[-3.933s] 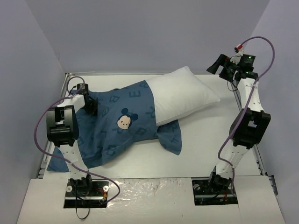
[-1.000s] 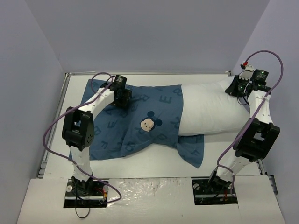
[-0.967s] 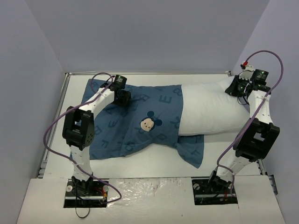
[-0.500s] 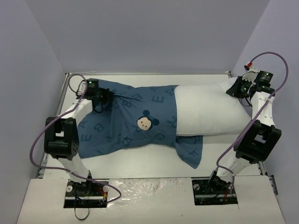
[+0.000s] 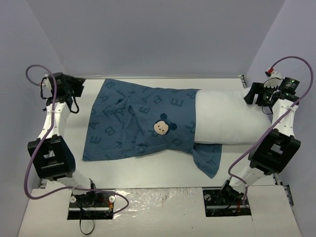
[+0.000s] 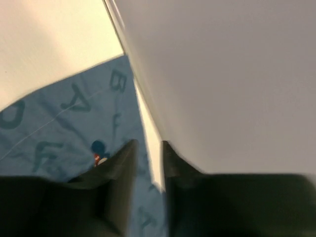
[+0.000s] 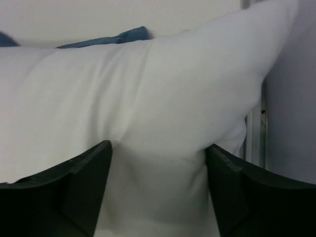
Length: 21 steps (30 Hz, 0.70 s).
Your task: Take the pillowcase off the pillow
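Observation:
The dark-blue pillowcase [image 5: 133, 123] lies spread flat across the middle of the table, a cartoon mouse face [image 5: 161, 126] on top. It covers the left end of the white pillow [image 5: 227, 118], which sticks out to the right. My left gripper [image 5: 75, 88] hangs at the far left corner, off the cloth; in the left wrist view its fingers [image 6: 123, 160] stand slightly apart with nothing between them, above the pillowcase [image 6: 59, 133]. My right gripper [image 5: 253, 95] is open at the pillow's right end, with the pillow [image 7: 148, 89] bulging between its wide-spread fingers [image 7: 89, 177].
Grey walls close in the table on the left, back and right. A metal rail [image 7: 254, 138] runs along the right table edge beside the pillow. A loose flap of pillowcase [image 5: 207, 160] trails toward the front. White table surface [image 5: 148, 173] shows in front of the cloth.
The left gripper let go of the pillowcase and swung out to the far left corner; the cloth now lies flatter and wider. The right gripper opened at the pillow's end.

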Each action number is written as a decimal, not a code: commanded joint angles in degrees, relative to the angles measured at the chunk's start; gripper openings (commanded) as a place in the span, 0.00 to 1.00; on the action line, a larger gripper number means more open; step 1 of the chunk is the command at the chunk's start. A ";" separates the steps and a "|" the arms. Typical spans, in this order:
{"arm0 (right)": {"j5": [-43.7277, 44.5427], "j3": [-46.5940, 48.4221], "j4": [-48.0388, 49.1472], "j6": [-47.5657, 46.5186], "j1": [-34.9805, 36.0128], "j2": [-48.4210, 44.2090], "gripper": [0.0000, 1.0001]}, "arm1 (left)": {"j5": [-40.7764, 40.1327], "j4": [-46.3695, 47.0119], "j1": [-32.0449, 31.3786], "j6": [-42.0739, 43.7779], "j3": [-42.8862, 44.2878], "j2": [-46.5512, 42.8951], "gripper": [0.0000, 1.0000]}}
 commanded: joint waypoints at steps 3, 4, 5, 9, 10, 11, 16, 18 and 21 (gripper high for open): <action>-20.17 2.50 -11.16 -35.38 4.82 -8.23 0.90 | 17.42 -4.76 -10.66 22.90 11.19 5.56 0.69; -21.93 2.76 -15.88 -41.43 5.88 -10.85 1.00 | 16.83 -6.43 -15.64 27.86 12.08 4.77 0.81; -22.73 3.11 -18.97 -47.84 7.28 -11.92 1.00 | 15.69 -8.62 -18.13 32.52 12.87 3.80 0.94; -15.47 4.43 -29.88 -67.21 20.60 -13.78 1.00 | 4.90 -14.37 -28.51 56.25 11.58 -5.92 0.94; -13.45 5.48 -37.12 -72.81 23.61 -13.17 1.00 | 2.43 -13.05 -30.00 57.34 7.39 -8.05 0.94; -10.03 5.40 -40.50 -75.04 26.43 -13.17 1.00 | 2.50 -10.87 -30.19 56.91 4.47 -10.16 0.94; 2.72 -3.81 -31.54 -68.50 41.01 -22.54 1.00 | 6.89 -1.95 -29.92 51.82 -9.00 -19.32 0.94; 7.03 -7.16 -30.43 -67.77 42.97 -24.15 1.00 | 3.04 -10.73 -33.78 52.16 -8.48 -19.58 0.94; 8.10 -11.55 -28.69 -66.36 45.96 -26.34 1.00 | -3.03 -12.17 -41.05 49.01 -12.50 -22.57 0.94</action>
